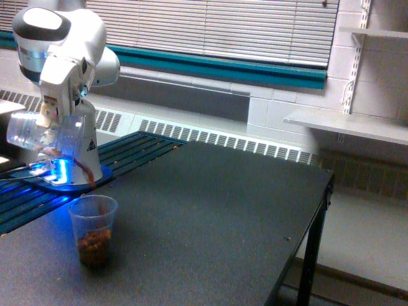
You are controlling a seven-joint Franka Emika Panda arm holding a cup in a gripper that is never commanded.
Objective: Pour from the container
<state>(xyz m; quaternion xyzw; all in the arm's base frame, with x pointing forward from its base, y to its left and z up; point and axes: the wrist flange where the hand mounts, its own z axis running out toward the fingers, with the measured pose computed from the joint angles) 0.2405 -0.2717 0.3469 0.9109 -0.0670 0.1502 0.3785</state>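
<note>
The fingers (48, 118) are mostly hidden behind the clear container (44, 135), so their grip cannot be read. A blurred brown streak (86, 169) trails below it. The counter (204, 210) runs off the lower and left edges. The shelf (347, 124) is cut off at the right edge.

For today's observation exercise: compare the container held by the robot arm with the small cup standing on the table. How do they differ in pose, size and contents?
Pose: the container is tipped on its side in the gripper, above the table; the small cup stands upright on it.
Size: the container looks wider than the small cup.
Contents: the container shows few brown pieces; the small cup holds a layer at its bottom.
Both are clear plastic.
</note>
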